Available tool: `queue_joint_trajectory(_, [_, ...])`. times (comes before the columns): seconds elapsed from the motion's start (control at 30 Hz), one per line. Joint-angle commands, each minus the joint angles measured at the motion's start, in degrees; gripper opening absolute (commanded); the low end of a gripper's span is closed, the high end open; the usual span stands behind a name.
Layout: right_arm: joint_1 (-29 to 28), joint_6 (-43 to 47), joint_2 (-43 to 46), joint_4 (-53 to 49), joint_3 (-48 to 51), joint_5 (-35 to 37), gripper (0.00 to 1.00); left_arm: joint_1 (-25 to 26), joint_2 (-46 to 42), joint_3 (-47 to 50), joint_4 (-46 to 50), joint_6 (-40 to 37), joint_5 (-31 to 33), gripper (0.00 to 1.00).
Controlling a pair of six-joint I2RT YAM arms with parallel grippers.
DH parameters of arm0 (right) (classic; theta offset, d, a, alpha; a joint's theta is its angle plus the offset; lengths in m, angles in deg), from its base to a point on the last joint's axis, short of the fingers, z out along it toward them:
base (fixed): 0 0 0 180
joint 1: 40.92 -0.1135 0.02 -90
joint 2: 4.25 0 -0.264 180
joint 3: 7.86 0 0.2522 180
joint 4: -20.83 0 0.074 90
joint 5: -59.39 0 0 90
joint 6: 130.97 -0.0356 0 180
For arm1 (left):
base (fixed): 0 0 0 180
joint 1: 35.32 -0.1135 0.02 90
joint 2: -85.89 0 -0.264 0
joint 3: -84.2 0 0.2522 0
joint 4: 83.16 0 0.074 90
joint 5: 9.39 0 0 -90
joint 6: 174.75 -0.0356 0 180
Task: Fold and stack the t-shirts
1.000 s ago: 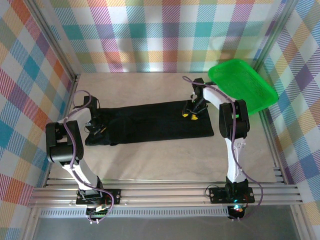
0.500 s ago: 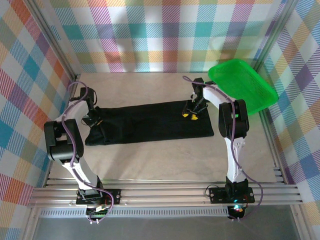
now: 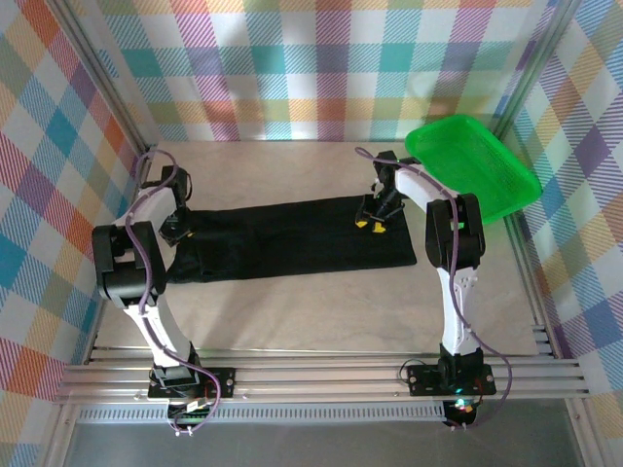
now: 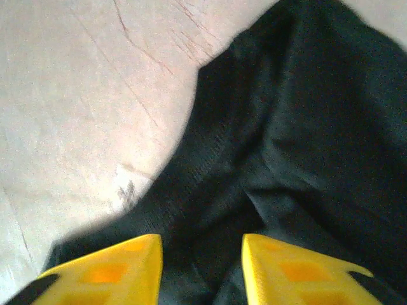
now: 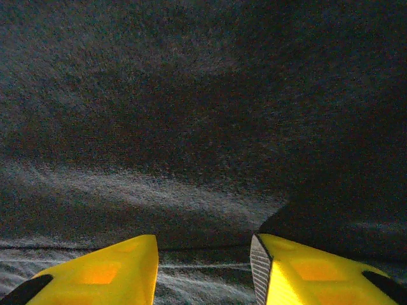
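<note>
While the black t-shirt [image 3: 292, 238] lies stretched in a long band across the middle of the table [image 3: 311, 316], I see my left gripper [image 3: 175, 230] at its left end, jaws parted above rumpled cloth with nothing pinched. My right gripper [image 3: 373, 222] sits low over the band's upper right part, likewise parted, gripping nothing I can make out. The green basket [image 3: 477, 170] sits in the upper right corner.

The left arm [image 3: 125, 268] covers the t-shirt [image 3: 292, 238] at its left end, seemingly bunched.
</note>
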Motion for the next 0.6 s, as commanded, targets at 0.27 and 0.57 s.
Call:
queue_joint_trajectory(0.27, [0.7, 5.0, -10.0, -7.1, -16.7, 9.4, 0.37, 9.9, 1.9, 3.1, 3.6, 28.4, -10.6, 0.12])
queue_joint_trajectory(0.57, [0.7, 2.2, -4.3, -11.5, -5.2, 15.3, 0.33, 9.0, 24.1, -21.6, 11.5, 24.1, -9.7, 0.09])
